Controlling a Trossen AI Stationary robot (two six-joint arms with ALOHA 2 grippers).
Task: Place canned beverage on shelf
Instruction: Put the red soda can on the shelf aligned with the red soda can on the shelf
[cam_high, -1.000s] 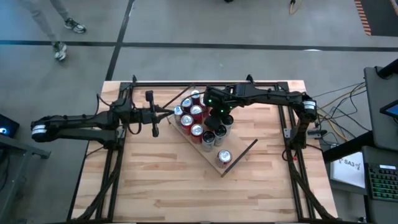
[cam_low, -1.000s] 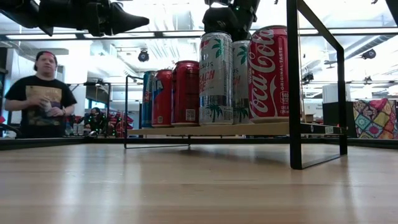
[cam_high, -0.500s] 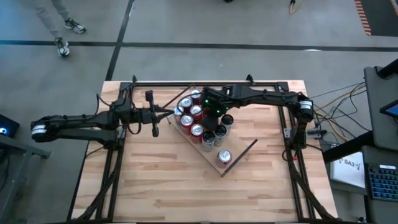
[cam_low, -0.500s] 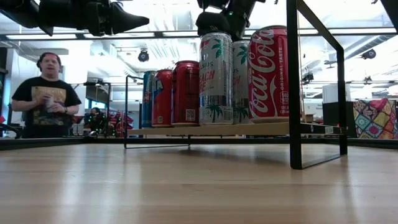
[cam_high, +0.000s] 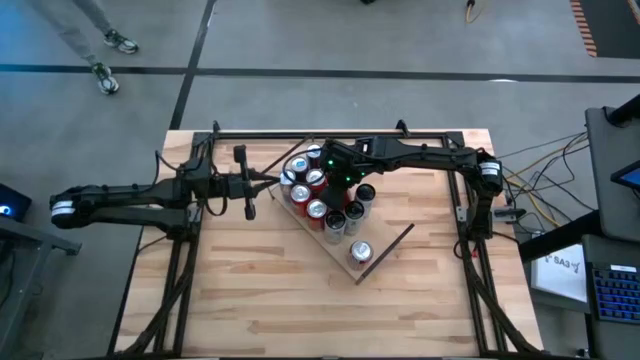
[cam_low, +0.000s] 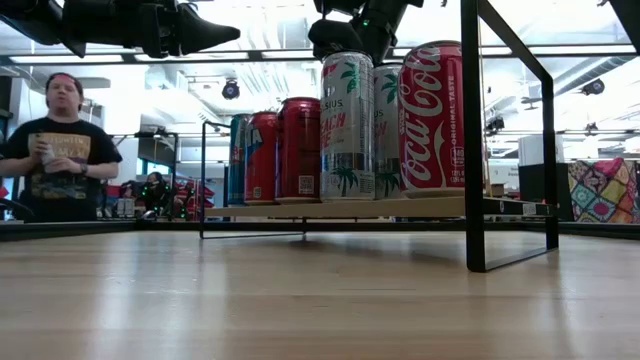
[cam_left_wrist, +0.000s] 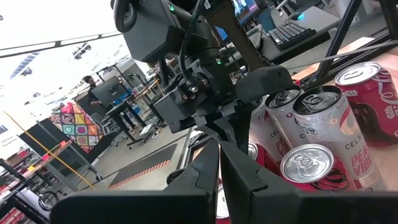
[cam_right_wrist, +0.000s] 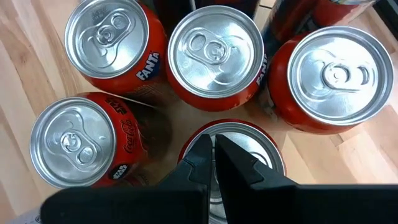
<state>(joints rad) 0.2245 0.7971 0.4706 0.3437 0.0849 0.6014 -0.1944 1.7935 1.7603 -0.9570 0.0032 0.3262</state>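
Your right hand (cam_high: 338, 178) hangs clenched and empty above the cluster of cans (cam_high: 322, 190) on the shelf (cam_high: 375, 255), over the cluster's 12 o'clock half in the high view. From its own wrist camera, the two dark fingers (cam_right_wrist: 233, 163) are pressed together directly over the silver lid of one can (cam_right_wrist: 261, 140), with no can between them. Around that lid you see a Fanta can (cam_right_wrist: 112, 40), a second orange can (cam_right_wrist: 214, 53), a third one (cam_right_wrist: 336, 78), and a red Coca-Cola can (cam_right_wrist: 71, 140), all upright on the light wood.

Your left hand (cam_high: 268, 183) is also clenched on nothing. It sits at about 9 o'clock of the cans, just beside the shelf's end, with its arm stretched across the counter (cam_high: 250, 300). Its wrist camera shows the closed fingers (cam_left_wrist: 214, 168) pointing at the right hand and the pink and silver Celsius cans (cam_left_wrist: 323, 143).

The shelf lies diagonally near the counter's centre. One can (cam_high: 360, 251) stands alone toward its 5 o'clock end, apart from the cluster.

In the low view the cans stand in a row on the raised shelf (cam_low: 340, 209), a tall Coca-Cola can (cam_low: 432, 120) nearest. A person (cam_low: 60, 150) in a dark shirt stands in the room beyond.
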